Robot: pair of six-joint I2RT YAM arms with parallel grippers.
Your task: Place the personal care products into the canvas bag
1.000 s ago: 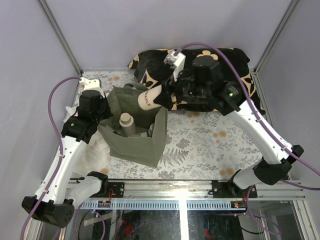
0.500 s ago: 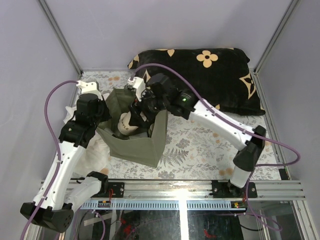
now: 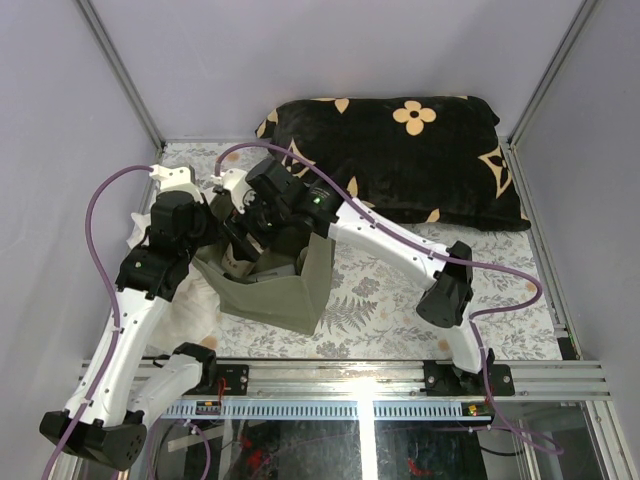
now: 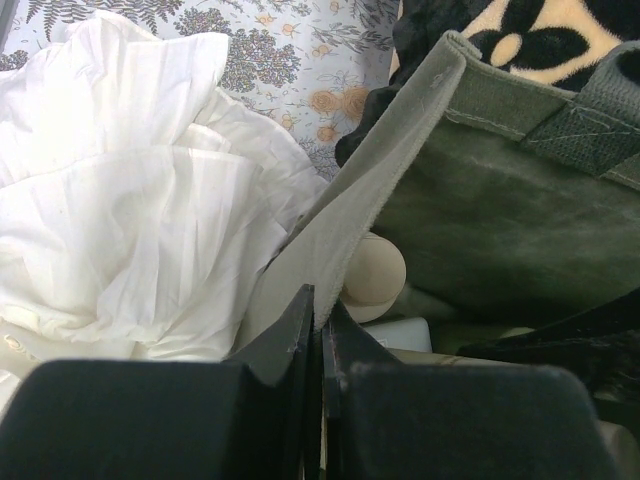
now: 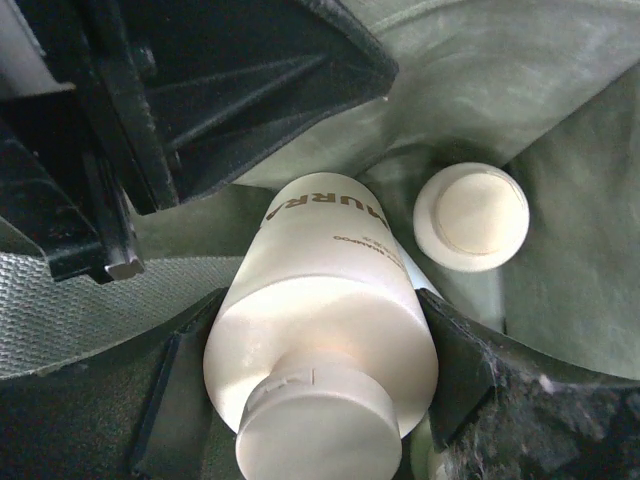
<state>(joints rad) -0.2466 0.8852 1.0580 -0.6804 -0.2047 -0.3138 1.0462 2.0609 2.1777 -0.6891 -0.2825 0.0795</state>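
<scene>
Since a sec ago our right arm [image 3: 400, 243] has swung off the black cushion [image 3: 420, 150] and reached left & down into the canvas bag [image 3: 285, 292]. The bag stands left of centre, mouth up. Our left gripper [image 4: 318, 318] is clenched on its left rim, beside the white cloth [image 4: 130, 220]. Our right gripper [image 3: 242, 256] sits inside the mouth, grasping the held bottle [image 5: 320, 320] by its sides. Bottle's long axis runs along the jaws, cap toward the wrist, base aimed at the bag floor. A second bottle [image 5: 470, 217] stands upright just beside it; touching or not, we can't tell. Next, we reckon: release, w/ a straight drop.
</scene>
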